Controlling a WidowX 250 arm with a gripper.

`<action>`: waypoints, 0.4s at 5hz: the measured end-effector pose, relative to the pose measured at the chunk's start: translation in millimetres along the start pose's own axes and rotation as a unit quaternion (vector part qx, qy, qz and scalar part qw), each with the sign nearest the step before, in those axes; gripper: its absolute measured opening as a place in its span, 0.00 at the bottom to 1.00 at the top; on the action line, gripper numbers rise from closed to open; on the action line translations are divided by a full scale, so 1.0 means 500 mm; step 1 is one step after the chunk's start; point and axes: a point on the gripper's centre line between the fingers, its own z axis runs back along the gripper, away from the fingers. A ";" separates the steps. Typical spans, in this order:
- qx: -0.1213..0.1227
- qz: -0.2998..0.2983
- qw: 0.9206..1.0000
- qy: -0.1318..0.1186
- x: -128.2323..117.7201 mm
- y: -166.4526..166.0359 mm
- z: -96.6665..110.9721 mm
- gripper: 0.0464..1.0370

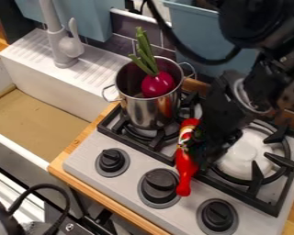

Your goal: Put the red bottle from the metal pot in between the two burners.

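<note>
Forward and right of the pot, the red bottle is positioned lengthwise, narrow end toward the camera, upper portion at the left side of the jaws; whether these are apart or clamped cannot be determined. Right of the pot, the gripper points steeply downward, arm inclined from upper right.

A faucet, sink, red vegetable and three knobs show.

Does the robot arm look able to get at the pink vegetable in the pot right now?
Likely yes: the pink vegetable pokes out of the open metal pot. But the gripper is at the red bottle and would have to leave it first.
</note>
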 end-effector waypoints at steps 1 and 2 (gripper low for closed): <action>-0.024 -0.012 0.999 0.017 0.017 0.001 0.016 0.77; -0.059 -0.089 0.992 0.065 0.038 0.009 0.026 0.96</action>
